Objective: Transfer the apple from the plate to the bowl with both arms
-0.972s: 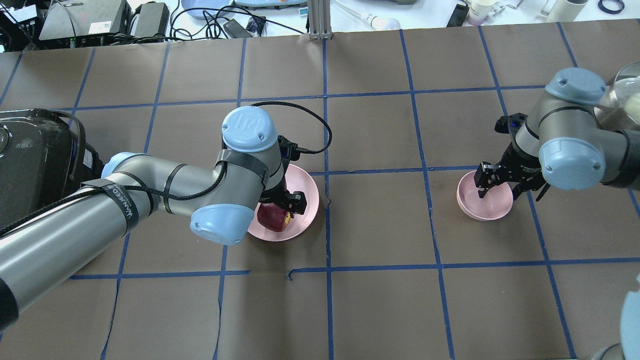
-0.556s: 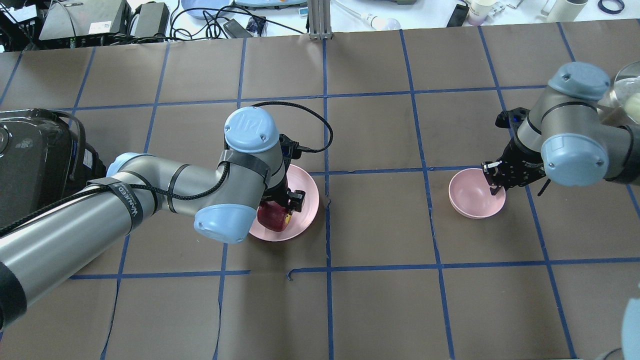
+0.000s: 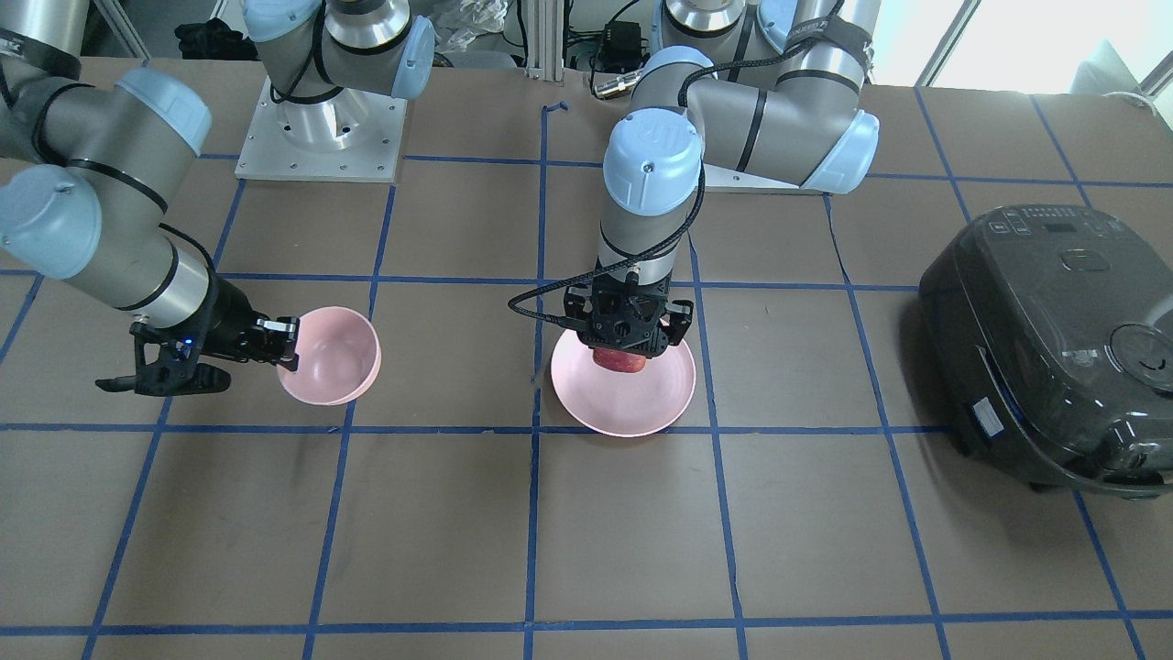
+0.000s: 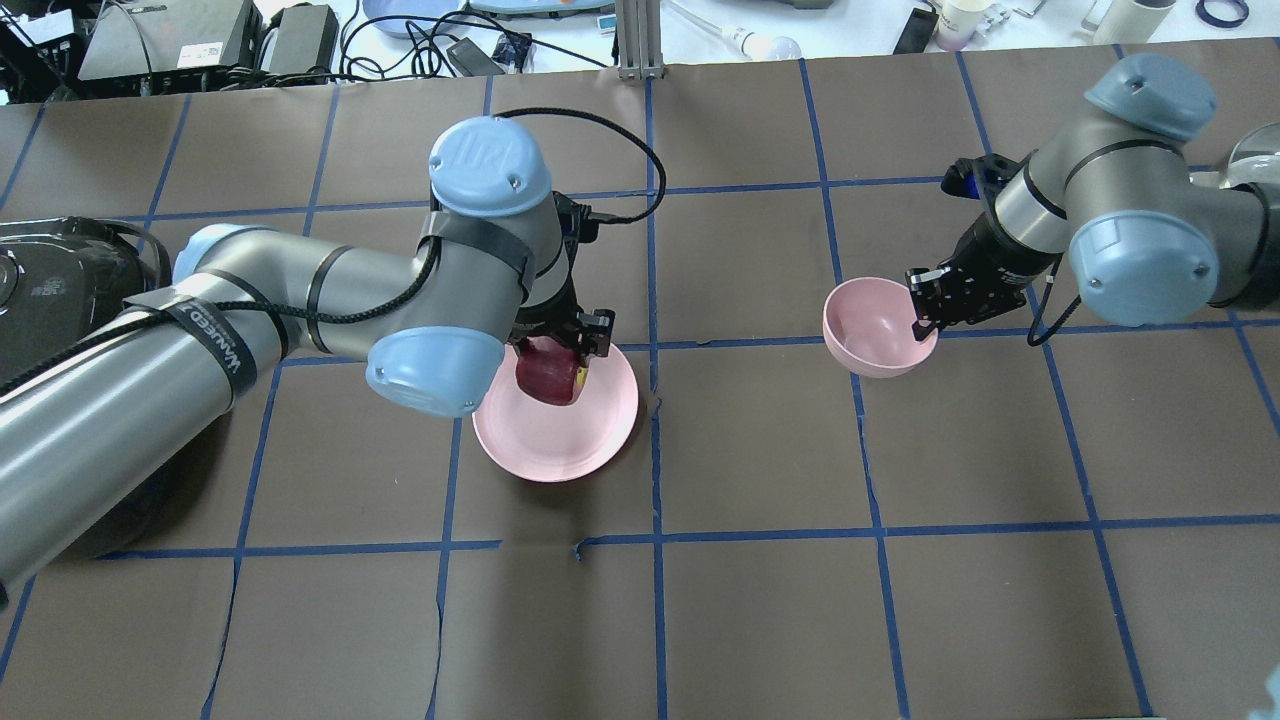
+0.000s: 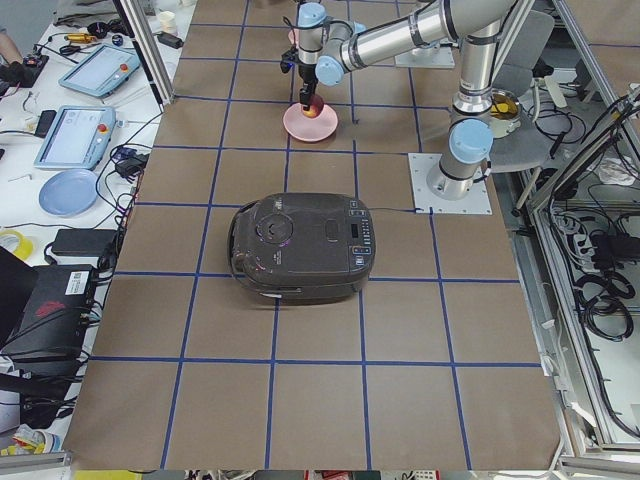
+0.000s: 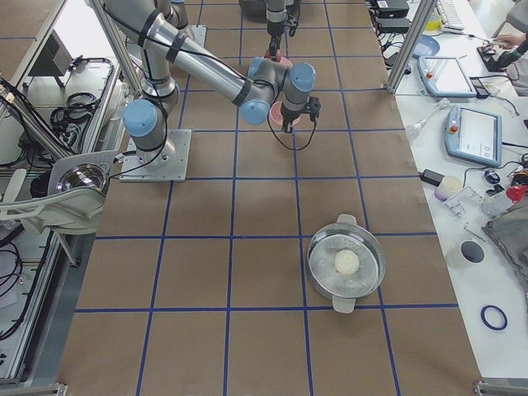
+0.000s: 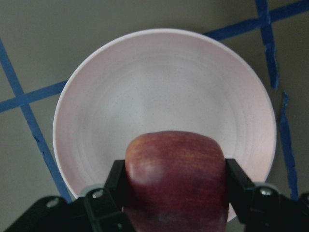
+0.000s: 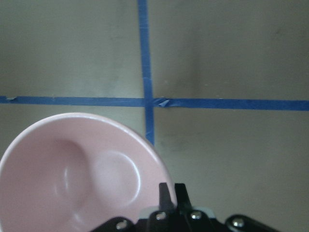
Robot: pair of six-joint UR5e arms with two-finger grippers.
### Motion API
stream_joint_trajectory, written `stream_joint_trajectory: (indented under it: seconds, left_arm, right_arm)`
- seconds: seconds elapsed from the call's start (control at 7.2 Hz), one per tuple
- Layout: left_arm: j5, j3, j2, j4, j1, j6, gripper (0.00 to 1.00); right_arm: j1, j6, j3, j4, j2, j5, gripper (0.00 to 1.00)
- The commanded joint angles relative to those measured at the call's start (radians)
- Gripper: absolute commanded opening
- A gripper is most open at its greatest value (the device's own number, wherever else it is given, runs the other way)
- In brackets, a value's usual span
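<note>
Directly beneath the left pincer [image 7: 176,180], apart from it: plate [image 4: 560,440], bare. Clamped at the rim in the right pincer [image 4: 920,322], jaws nearly together on the thin wall: bowl [image 4: 875,335], likely stiff and light, tilted. Gripped across its sides between the left pincer's half-spread jaws: apple [image 4: 543,372], probably firm, smooth-skinned and slippery; best squeezed at the widest girth.

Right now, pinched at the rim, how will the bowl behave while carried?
Probably stiff and light: the bowl shows no flexing, tilted in the right claw. It may pivot or slip, since only its smooth rim is pinched.
</note>
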Motion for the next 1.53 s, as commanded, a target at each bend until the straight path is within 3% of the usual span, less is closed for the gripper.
stream_joint_trajectory:
  seconds: [0.0,0.14,0.28,0.42,0.69,0.83,0.97,1.11,1.39]
  left_arm:
    - [-0.081,0.121,-0.008,-0.151,-0.001,-0.243,0.00]
    - [-0.094,0.129,-0.017,-0.159,-0.001,-0.334,0.00]
    - [-0.117,0.130,-0.022,-0.162,-0.001,-0.343,0.00]
    - [-0.122,0.129,-0.022,-0.162,-0.001,-0.343,0.00]
    - [-0.125,0.127,-0.026,-0.162,-0.008,-0.356,0.00]
    - [-0.125,0.127,-0.029,-0.161,-0.017,-0.397,0.00]
    - [-0.125,0.127,-0.030,-0.159,-0.040,-0.457,0.00]
    - [-0.143,0.127,-0.033,-0.147,-0.075,-0.546,0.00]
    - [-0.174,0.127,-0.040,-0.107,-0.152,-0.667,0.00]
  right_arm:
    - [0.166,0.063,0.059,-0.113,-0.020,-0.005,0.00]
    - [0.214,0.174,0.101,-0.246,-0.009,-0.009,0.00]
    - [0.237,0.211,0.164,-0.262,-0.009,-0.005,0.00]
    - [0.257,0.212,0.216,-0.352,-0.007,-0.003,0.00]
    - [0.272,0.214,0.236,-0.367,-0.001,-0.005,0.00]
    - [0.280,0.202,0.232,-0.373,-0.001,-0.006,0.05]
    - [0.279,0.199,0.229,-0.394,-0.001,-0.006,0.90]
    - [0.278,0.214,0.210,-0.399,-0.001,-0.008,1.00]
    - [0.256,0.200,0.107,-0.314,-0.010,-0.133,1.00]
